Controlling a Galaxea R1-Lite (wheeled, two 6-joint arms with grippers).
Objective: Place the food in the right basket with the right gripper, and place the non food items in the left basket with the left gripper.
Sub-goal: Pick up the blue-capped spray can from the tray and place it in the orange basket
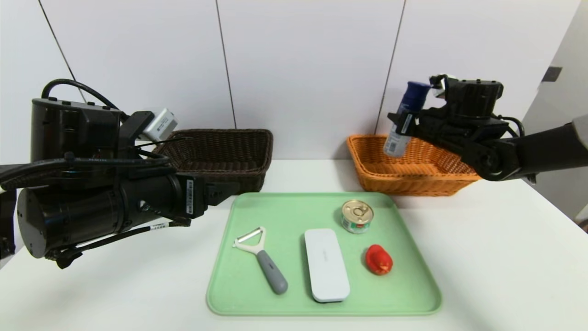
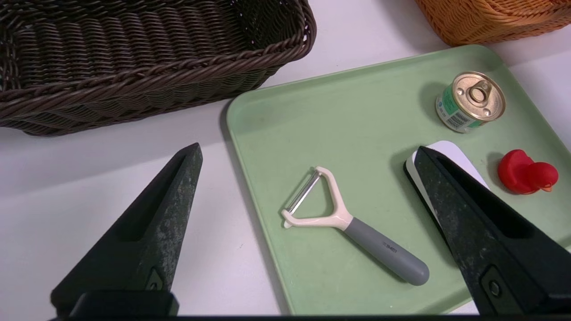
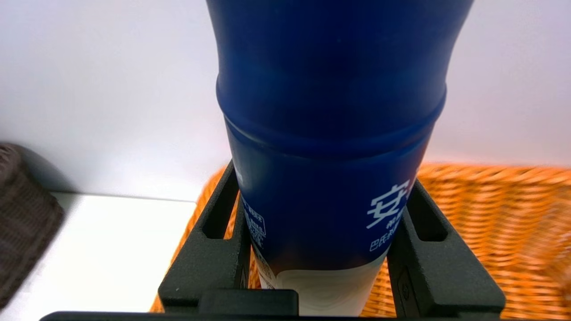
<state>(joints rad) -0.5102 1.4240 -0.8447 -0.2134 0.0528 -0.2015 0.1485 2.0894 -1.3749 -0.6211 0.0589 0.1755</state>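
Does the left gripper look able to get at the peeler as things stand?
Probably yes: the left gripper is open and empty over the tray's edge, and nothing lies on the peeler or appears to block the way.

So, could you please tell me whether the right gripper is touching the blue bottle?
Touching: the right wrist view shows the right gripper with its fingers pressed against both sides of the blue bottle.
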